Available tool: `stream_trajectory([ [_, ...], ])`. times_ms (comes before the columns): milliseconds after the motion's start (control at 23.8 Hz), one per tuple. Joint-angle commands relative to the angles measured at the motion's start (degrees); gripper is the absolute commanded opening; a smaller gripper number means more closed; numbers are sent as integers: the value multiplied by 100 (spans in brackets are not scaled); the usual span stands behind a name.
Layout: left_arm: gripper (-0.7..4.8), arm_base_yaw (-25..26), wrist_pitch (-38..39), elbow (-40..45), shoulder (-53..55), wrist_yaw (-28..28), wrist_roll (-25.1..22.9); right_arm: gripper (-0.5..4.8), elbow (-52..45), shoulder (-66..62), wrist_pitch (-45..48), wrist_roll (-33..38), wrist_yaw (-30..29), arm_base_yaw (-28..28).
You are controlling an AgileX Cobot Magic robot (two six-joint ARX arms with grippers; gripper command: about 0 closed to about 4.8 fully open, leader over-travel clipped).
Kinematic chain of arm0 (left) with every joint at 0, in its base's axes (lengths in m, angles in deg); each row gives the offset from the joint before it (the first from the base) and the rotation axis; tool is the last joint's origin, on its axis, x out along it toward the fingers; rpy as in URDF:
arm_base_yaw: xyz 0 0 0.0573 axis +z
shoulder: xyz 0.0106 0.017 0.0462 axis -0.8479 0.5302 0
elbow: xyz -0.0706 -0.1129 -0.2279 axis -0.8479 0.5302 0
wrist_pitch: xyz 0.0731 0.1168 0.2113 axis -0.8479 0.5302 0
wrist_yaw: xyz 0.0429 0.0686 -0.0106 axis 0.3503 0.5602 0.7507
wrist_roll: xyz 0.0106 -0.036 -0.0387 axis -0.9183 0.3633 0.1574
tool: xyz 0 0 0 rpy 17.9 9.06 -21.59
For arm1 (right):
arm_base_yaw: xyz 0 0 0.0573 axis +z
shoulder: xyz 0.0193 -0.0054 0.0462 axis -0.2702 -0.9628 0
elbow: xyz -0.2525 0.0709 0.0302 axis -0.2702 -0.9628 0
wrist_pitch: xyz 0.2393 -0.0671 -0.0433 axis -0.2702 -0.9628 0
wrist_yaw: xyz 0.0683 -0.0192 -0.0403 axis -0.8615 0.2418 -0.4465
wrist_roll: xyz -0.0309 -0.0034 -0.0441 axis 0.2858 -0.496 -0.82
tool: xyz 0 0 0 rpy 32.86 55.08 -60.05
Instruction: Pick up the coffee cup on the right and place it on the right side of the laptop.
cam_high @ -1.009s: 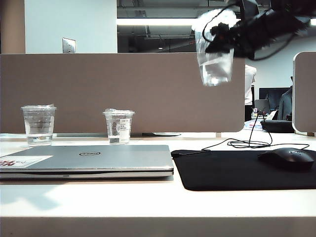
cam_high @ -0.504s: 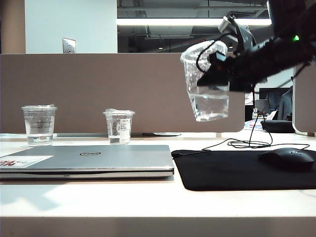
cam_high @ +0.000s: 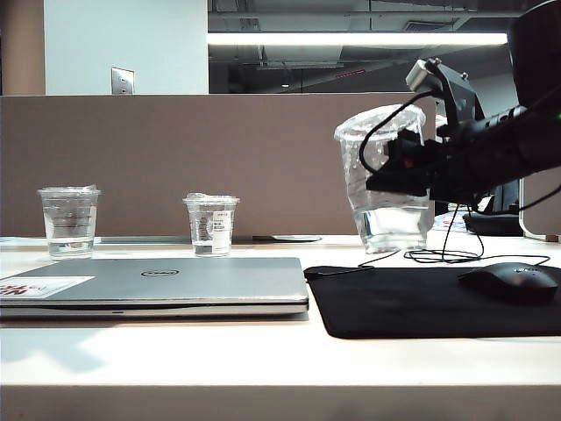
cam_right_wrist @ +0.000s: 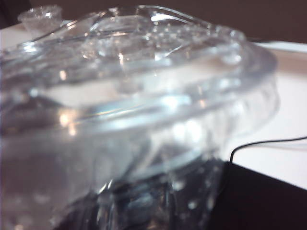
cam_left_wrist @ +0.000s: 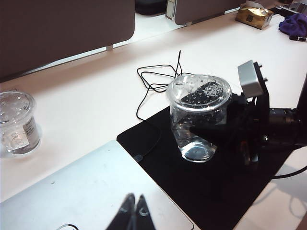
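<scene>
The coffee cup (cam_high: 384, 180) is clear, glossy plastic, its flat lid beaded with droplets. The laptop (cam_high: 166, 282) has a smooth, matt silver-grey metal-looking lid. The mouse pad (cam_high: 412, 303) is matt black, cloth-like. The mouse (cam_high: 513, 282) is black with a soft sheen.

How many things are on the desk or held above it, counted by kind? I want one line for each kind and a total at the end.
Clear plastic cups: 3 (the coffee cup in the right gripper, a labelled cup, a lined cup)
Laptop: 1
Mouse: 1
Mouse pad: 1
Black cable: 1
Gold tissue pack: 1
Purple cloth: 1
Black marker: 1
Total: at least 10
The left gripper hovers shut over the laptop.
</scene>
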Motion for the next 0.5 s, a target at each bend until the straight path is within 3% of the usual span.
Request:
stream_trajectory([
  [42, -5, 2, -74, -20, -9, -22, -4, 211, -22, 17, 439, 11, 26, 9],
  [504, -5, 2, -74, -20, -9, -22, -4, 211, -33, -855, 1703, 131, 22, 94],
])
